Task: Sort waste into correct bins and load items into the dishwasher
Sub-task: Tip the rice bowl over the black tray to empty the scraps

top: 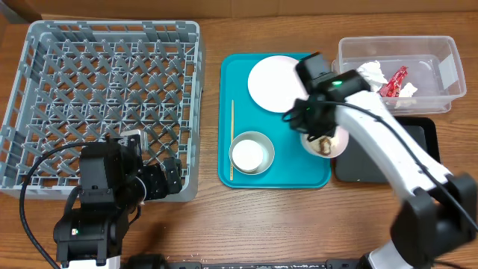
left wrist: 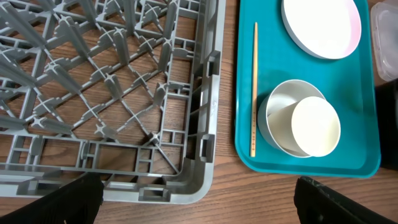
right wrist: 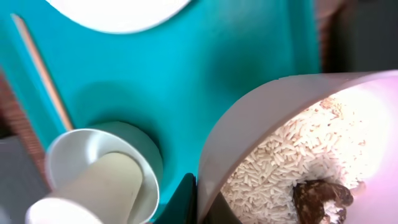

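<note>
Pinching the rim of the small white bowl (right wrist: 261, 118), the right gripper (right wrist: 200, 200) is closed tight. Rice grains (right wrist: 267, 168) and a brown lump (right wrist: 320, 199) sit inside; the bowl may be tipped a little. It is at the teal tray's (top: 276, 175) right edge, beside the black tray (top: 418, 134). The wooden stick (top: 231, 138) lies flat on the tray, pointing front to back. The left gripper (left wrist: 199, 208) is wide open and empty, by the dish rack (top: 104, 75).
</note>
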Motion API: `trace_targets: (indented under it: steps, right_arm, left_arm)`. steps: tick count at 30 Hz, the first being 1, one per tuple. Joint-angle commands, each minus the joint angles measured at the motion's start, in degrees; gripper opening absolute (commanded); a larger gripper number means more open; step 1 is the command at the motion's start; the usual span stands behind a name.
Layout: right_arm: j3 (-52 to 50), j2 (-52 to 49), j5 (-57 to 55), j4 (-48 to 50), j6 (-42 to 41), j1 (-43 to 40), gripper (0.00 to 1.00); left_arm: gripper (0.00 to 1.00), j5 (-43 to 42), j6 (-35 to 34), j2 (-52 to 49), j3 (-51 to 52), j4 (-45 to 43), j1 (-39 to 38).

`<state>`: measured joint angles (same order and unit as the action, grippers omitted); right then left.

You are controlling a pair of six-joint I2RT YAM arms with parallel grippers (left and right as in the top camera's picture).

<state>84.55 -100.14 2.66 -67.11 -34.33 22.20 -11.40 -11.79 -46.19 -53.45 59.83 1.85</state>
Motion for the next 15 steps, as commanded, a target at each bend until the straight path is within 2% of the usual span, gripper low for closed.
trace_targets:
  steps: [1, 8, 15]
  right_arm:
    - [2.1, 5.4, 5.5, -0.4, 5.7, -6.7, 0.04]
    - [-1.6, 5.6, 26.0, -0.5, 20.8, -24.8, 0.04]
    - [-11.0, 5.5, 44.3, 0.6, 34.9, -41.4, 0.04]
  left_arm:
    - [1.00, -0.7, 0.9, 0.1, -1.1, 0.0, 0.0]
    - [1.00, -0.7, 0.9, 0.1, -1.1, 0.0, 0.0]
    - [1.00, -0.7, 0.9, 0.1, -1.1, -0.1, 0.0]
